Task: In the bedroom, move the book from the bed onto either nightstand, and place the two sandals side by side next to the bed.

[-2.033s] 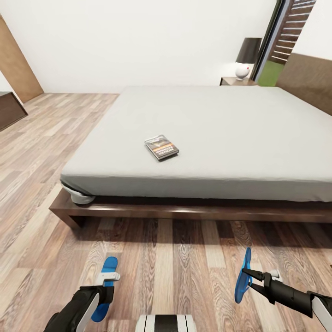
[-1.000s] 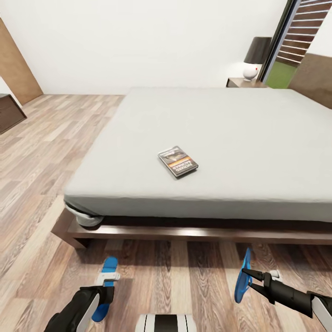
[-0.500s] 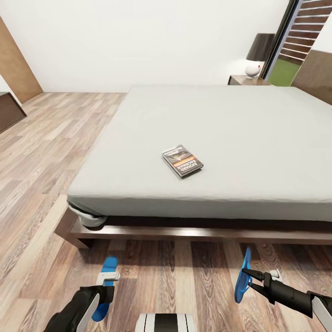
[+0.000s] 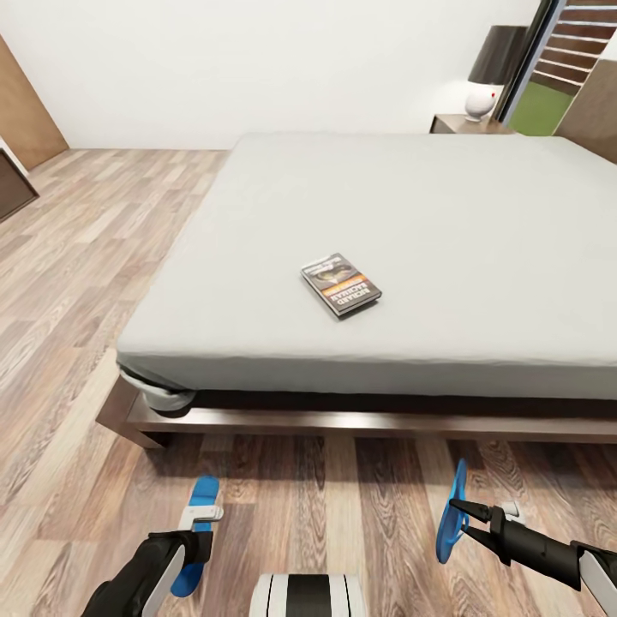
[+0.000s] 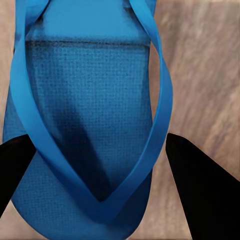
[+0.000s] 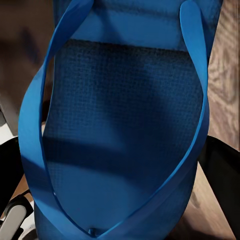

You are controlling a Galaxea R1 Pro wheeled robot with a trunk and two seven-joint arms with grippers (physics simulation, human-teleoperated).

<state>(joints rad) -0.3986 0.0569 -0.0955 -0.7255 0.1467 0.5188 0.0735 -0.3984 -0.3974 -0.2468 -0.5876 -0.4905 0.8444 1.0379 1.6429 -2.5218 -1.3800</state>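
Observation:
The book lies flat on the grey mattress of the bed, near its front edge. Low in the head view, over the plank floor in front of the bed frame, each arm holds a blue sandal. My left gripper is shut on the left sandal, which lies roughly flat. My right gripper is shut on the right sandal, which stands on edge. Up close, the left sandal sits between dark fingers. The right sandal is likewise gripped at its sides. A nightstand stands beyond the bed's far corner.
A dark-shaded lamp with a white base stands on the nightstand, beside a tall dark-framed window. A long low dark cabinet and a brown wood panel are at the far left. Wood floor runs along the bed's left side.
The whole view has shifted: the bed and book now sit closer and the book farther right as the camera moved. Both grippers keep the same hold on their sandals.

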